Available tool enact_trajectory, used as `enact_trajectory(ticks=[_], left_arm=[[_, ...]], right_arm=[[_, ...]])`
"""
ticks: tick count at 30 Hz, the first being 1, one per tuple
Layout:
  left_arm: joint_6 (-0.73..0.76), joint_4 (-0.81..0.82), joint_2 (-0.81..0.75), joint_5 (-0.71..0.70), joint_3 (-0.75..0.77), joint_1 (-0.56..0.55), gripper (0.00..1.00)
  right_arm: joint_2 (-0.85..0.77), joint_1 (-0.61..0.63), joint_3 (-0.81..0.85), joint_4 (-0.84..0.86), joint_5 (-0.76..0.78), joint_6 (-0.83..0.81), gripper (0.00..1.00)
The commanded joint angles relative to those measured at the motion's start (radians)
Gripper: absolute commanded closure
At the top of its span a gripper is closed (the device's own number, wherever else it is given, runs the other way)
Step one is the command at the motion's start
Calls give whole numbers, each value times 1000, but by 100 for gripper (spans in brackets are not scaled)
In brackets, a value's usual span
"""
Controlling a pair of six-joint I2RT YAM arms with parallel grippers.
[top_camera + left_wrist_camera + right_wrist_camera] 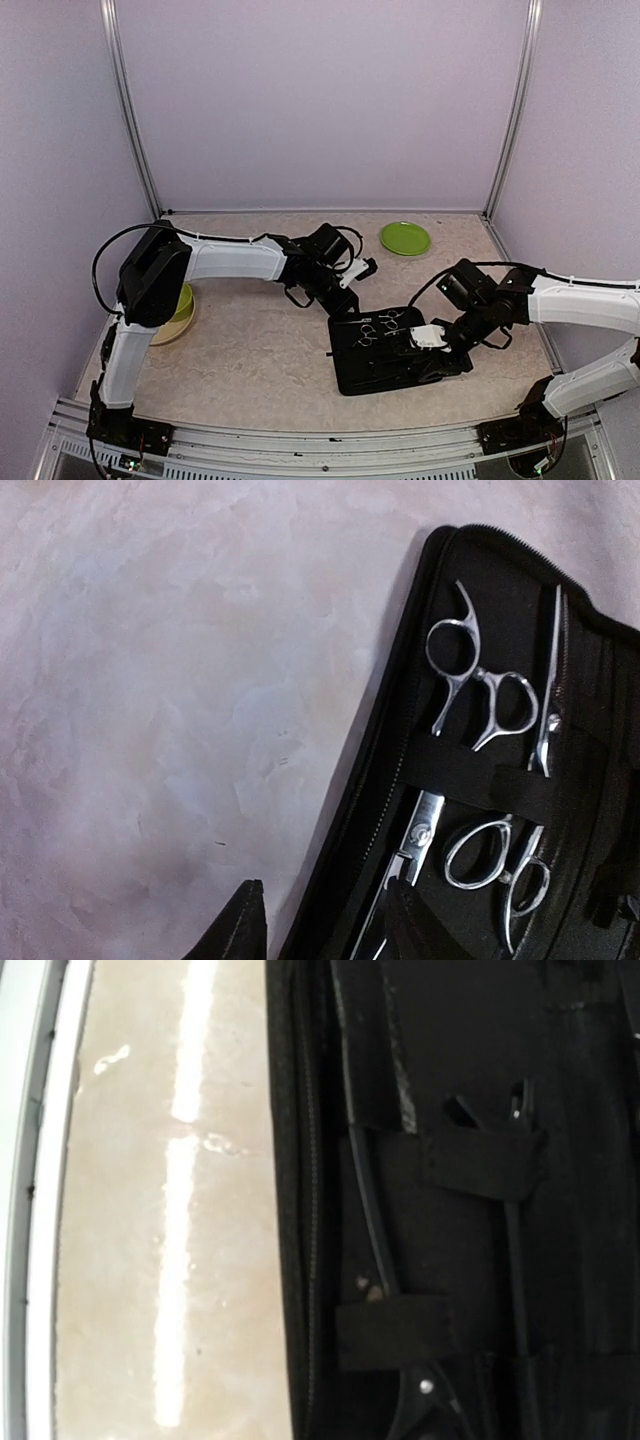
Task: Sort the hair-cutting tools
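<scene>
scissors (478, 672): light, stiff, slick steel | strapped in case (510, 600), right of centre | grasp ring handles | left gripper (320, 930): spread, empty | right gripper (425, 340): over the case, cannot tell

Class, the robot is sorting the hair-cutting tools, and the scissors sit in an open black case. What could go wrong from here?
1. A strap crosses both scissors, so pulling one might drag the case along.
2. The two pairs lie close together; the open left pincer could snag both, or the strap.
3. The right pincer sits over the same case, so the arms may collide.
</scene>
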Motion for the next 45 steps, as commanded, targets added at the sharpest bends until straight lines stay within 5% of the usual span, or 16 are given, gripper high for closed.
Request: enact_trajectory(ticks=[1, 15, 22, 31, 38, 45], left_arm=[[73, -71, 59, -110, 48, -20, 63], [110, 6, -16, -216, -23, -37, 99], [124, 224, -183, -284, -175, -63, 100], [210, 495, -317, -482, -378, -152, 100], [254, 733, -395, -579, -536, -209, 100], [276, 799, -404, -589, -570, -229, 100]], right_arm=[[-5, -2, -11, 14, -3, 4, 58], [-25, -9, -10, 47, -18, 26, 64], [-41, -190, 84, 92, -118, -6, 65], [167, -408, 295, 95, -252, -29, 55], [369, -432, 458, 14, -318, -38, 51], [493, -433, 564, -111, -357, -112, 51]])
